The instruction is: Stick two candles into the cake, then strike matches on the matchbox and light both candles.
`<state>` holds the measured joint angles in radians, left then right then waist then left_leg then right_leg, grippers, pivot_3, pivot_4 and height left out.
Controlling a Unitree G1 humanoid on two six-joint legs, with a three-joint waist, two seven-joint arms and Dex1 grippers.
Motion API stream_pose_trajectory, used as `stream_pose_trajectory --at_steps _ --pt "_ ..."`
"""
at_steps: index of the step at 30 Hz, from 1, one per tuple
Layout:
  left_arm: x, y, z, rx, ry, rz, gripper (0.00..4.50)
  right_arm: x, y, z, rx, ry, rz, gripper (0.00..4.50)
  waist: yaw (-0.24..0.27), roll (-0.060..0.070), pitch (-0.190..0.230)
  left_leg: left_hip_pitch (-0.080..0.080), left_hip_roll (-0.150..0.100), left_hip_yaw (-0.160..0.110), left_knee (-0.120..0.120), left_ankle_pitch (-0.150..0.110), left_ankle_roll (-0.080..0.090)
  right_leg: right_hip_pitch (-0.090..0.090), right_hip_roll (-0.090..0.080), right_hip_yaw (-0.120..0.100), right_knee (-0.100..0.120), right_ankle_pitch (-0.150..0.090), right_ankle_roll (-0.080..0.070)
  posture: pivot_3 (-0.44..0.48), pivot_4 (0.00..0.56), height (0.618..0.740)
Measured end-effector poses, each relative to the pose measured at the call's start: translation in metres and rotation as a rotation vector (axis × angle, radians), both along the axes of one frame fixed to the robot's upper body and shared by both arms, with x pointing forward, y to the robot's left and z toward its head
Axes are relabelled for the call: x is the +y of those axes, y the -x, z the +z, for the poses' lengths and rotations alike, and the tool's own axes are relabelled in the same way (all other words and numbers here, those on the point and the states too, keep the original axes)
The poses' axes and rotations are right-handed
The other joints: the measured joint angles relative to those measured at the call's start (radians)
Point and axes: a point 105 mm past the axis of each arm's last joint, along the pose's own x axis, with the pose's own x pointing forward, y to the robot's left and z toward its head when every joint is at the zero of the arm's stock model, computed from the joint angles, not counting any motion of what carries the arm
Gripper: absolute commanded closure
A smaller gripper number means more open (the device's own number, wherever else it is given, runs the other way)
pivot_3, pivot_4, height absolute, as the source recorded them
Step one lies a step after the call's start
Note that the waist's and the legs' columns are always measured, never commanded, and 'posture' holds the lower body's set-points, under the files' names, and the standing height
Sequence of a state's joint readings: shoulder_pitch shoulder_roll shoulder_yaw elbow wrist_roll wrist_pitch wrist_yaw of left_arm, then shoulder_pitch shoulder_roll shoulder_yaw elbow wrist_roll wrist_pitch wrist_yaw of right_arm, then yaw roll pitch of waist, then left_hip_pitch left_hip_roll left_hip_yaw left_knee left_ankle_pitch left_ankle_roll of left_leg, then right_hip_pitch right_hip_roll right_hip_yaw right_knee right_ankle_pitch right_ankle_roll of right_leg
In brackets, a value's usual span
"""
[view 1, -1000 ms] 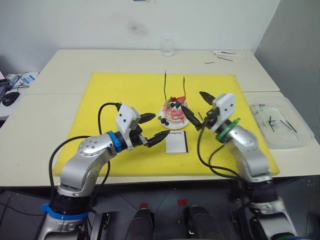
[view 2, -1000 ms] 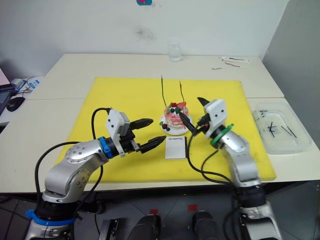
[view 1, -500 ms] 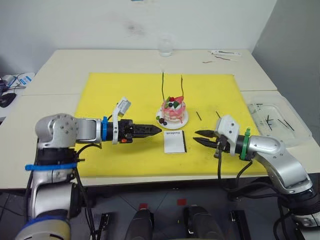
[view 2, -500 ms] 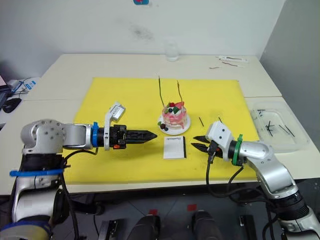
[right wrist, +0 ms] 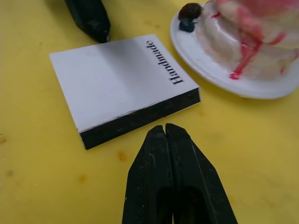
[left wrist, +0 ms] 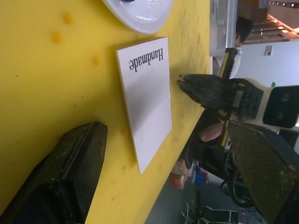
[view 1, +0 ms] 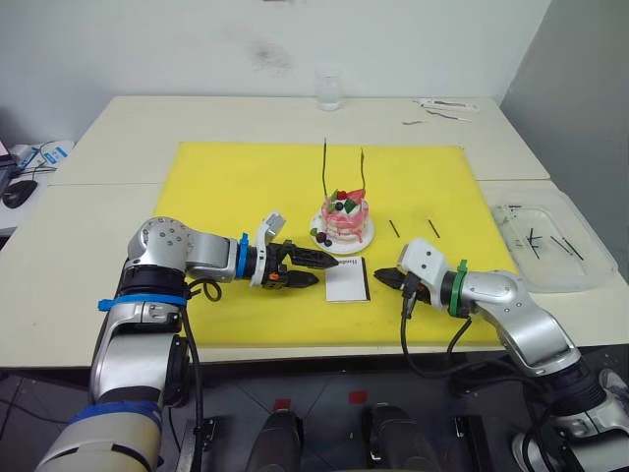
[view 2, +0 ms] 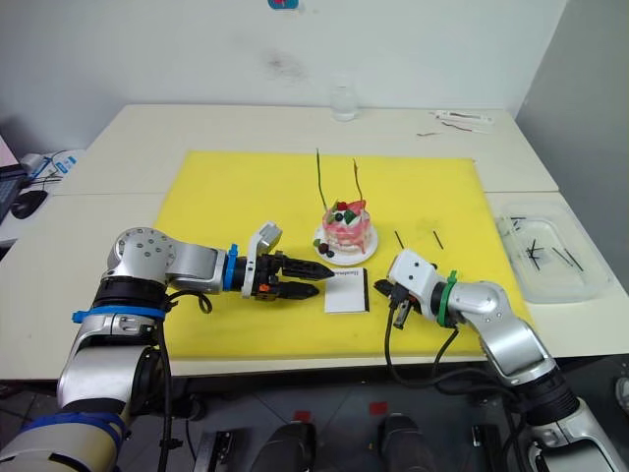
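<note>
yellow mat (view 1: 246,187): both hands closed in beside matchbox (view 1: 346,280).

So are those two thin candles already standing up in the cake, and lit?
Standing, yes: both candles rise upright from the top of the cake. No flame shows on either tip, so they look unlit.

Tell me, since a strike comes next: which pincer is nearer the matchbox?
Roughly level, the right slightly nearer. The right pincer, shut, points at the matchbox's black strip edge; the left pincer, open, sits just off the opposite side.
</note>
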<state>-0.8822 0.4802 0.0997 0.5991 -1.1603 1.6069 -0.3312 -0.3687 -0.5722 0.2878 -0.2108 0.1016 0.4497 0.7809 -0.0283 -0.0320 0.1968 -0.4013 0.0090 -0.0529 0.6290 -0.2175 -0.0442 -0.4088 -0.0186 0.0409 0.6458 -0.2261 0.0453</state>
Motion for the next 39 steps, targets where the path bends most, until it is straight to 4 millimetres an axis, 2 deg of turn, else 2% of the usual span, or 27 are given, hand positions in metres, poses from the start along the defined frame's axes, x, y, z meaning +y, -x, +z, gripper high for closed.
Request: stream_pose_trajectory --at_steps 6,13,17,20,26,29,32,34,37,39 --pt "-0.009 0.003 -0.004 0.011 0.02 -0.011 0.0 0.017 -0.001 -0.005 0.0 -0.017 0.01 4.47 0.001 0.0 0.0 0.0 -0.001 0.0 0.0 0.0 0.0 0.001 -0.001 0.0 0.0 0.0 0.0 0.0 0.15 0.74" --pt "-0.01 0.005 -0.007 -0.002 0.033 -0.002 0.0 0.039 -0.009 -0.005 -0.016 -0.055 0.015 4.47 0.0 0.0 -0.001 0.001 -0.001 0.0 0.0 0.0 0.0 0.002 -0.001 0.0 0.0 0.0 0.0 0.0 0.15 0.74" --pt "-0.009 0.005 -0.007 -0.005 0.04 0.01 0.0 0.045 -0.009 -0.004 -0.013 -0.068 0.025 4.47 0.001 0.0 -0.001 0.001 -0.001 -0.001 0.0 0.0 0.0 0.002 -0.001 0.0 0.0 0.0 0.0 0.0 0.15 0.74" --pt "-0.008 0.005 -0.008 -0.012 0.043 0.016 0.0 0.043 -0.009 -0.005 -0.018 -0.057 0.027 4.47 0.001 0.0 -0.001 0.001 -0.001 0.0 0.0 0.0 0.0 0.002 -0.001 0.0 0.0 0.0 0.0 0.0 0.15 0.74" --pt "-0.006 0.006 -0.01 -0.016 0.045 0.033 0.0 0.024 -0.018 -0.009 -0.057 -0.008 -0.036 4.47 0.001 0.0 -0.001 0.002 -0.001 0.0 0.0 0.0 0.0 0.002 -0.001 0.0 0.0 0.0 0.0 0.0 0.15 0.74" --pt "-0.006 0.006 -0.011 -0.016 0.044 0.041 0.0 0.024 -0.019 -0.009 -0.06 -0.011 -0.04 4.47 0.0 0.0 -0.001 0.002 -0.001 0.0 0.0 0.0 0.0 0.002 -0.001 0.0 0.0 0.0 0.0 0.0 0.15 0.74" --pt "-0.004 0.007 -0.011 -0.013 0.054 0.046 0.0 0.024 -0.016 -0.005 -0.047 -0.03 -0.018 4.47 -0.001 0.0 -0.001 0.002 -0.001 0.0 0.0 0.0 0.0 0.002 -0.001 0.0 0.0 0.0 0.0 0.0 0.15 0.74" --pt "-0.003 0.008 -0.011 -0.013 0.056 0.047 0.0 0.022 -0.006 0.001 -0.015 -0.063 0.017 4.47 -0.001 0.0 -0.001 0.002 -0.001 0.0 0.0 0.0 0.0 0.002 -0.001 0.0 0.0 0.0 0.0 0.0 0.15 0.74" --pt "0.0 0.009 -0.011 -0.02 0.051 0.052 0.0 0.019 0.005 0.007 0.106 -0.157 0.01 3.87 -0.002 0.0 -0.001 0.002 0.0 -0.001 -0.001 0.0 0.0 0.002 -0.001 0.0 0.0 0.0 0.0 0.0 0.15 0.74" --pt "0.001 0.009 -0.01 -0.024 0.047 0.054 0.0 0.019 0.012 0.003 0.26 -0.252 -0.028 3.19 -0.004 0.0 -0.001 0.002 0.001 0.0 -0.001 0.0 0.0 0.002 0.0 0.0 0.0 0.0 0.0 0.0 0.15 0.74"
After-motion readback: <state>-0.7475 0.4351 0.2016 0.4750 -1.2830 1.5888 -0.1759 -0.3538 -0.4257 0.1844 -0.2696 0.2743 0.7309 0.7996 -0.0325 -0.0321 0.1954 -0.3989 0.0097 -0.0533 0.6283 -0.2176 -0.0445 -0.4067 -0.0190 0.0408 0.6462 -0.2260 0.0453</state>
